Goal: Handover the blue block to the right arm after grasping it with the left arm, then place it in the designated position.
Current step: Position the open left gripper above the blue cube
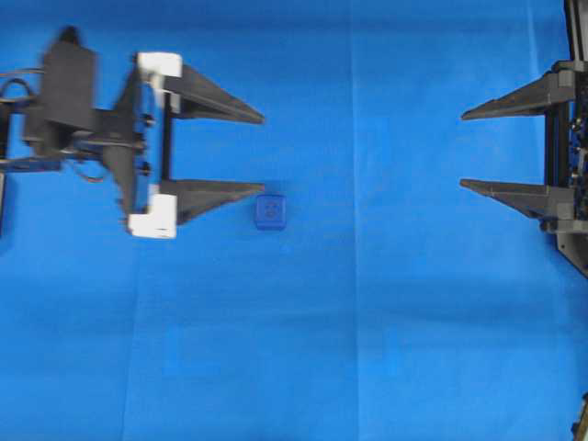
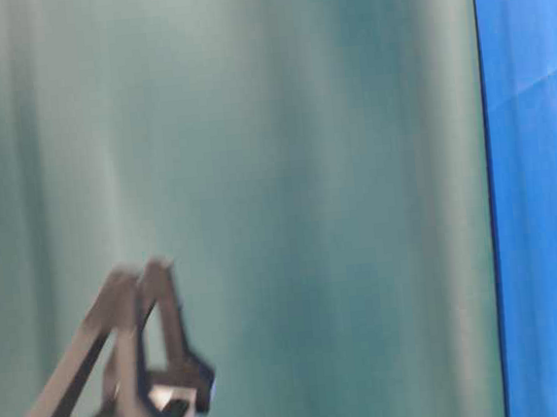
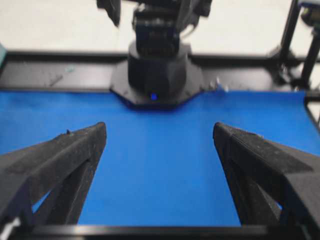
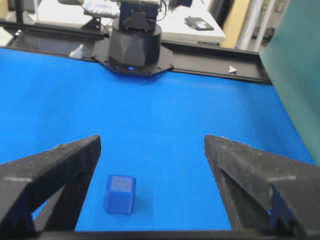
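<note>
The blue block (image 1: 269, 211) sits on the blue cloth, left of centre. My left gripper (image 1: 262, 153), with white corner blocks, is open and empty. Its lower fingertip (image 1: 257, 188) ends just left of and slightly above the block, apart from it. In the left wrist view the gripper (image 3: 159, 127) is wide open over bare cloth and the block is out of view. It also shows in the table-level view (image 2: 143, 271). My right gripper (image 1: 462, 150) is open and empty at the right edge. In the right wrist view (image 4: 152, 139) the block (image 4: 120, 194) lies near the left finger (image 4: 55, 170).
The blue cloth (image 1: 367, 322) covers the table. The opposite arm's black base stands at the far edge in the left wrist view (image 3: 157, 65) and in the right wrist view (image 4: 135, 45). A teal backdrop (image 4: 295, 65) rises at the right side.
</note>
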